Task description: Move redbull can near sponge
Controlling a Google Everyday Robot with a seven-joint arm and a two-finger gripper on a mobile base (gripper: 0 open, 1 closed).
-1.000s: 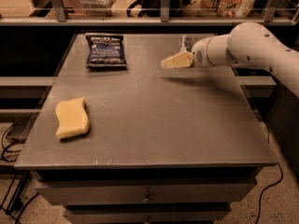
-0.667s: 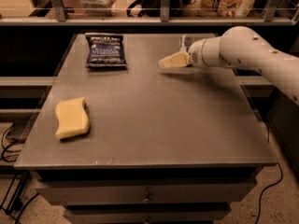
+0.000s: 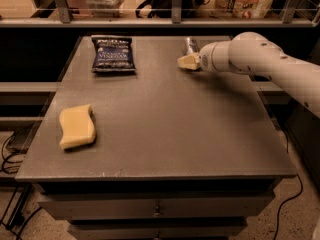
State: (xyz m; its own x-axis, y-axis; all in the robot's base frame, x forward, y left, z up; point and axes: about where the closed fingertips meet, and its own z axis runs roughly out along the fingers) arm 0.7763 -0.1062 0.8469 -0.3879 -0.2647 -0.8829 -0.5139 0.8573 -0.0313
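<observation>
The arm has swung slightly left, and the gripper [image 3: 187, 62], its opening impossible to tell, sits just beside the redbull can [image 3: 191, 44] at the far right of the table [image 3: 165, 119], well apart from the near-left sponge [image 3: 76, 126], so the whole carry remains.

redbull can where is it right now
Camera view: the can is at the far table edge, just behind the gripper, right of the chip bag.

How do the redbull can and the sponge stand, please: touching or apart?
Apart: the camera view shows bare table between the redbull can, far right by the gripper, and the sponge, front left.
</observation>
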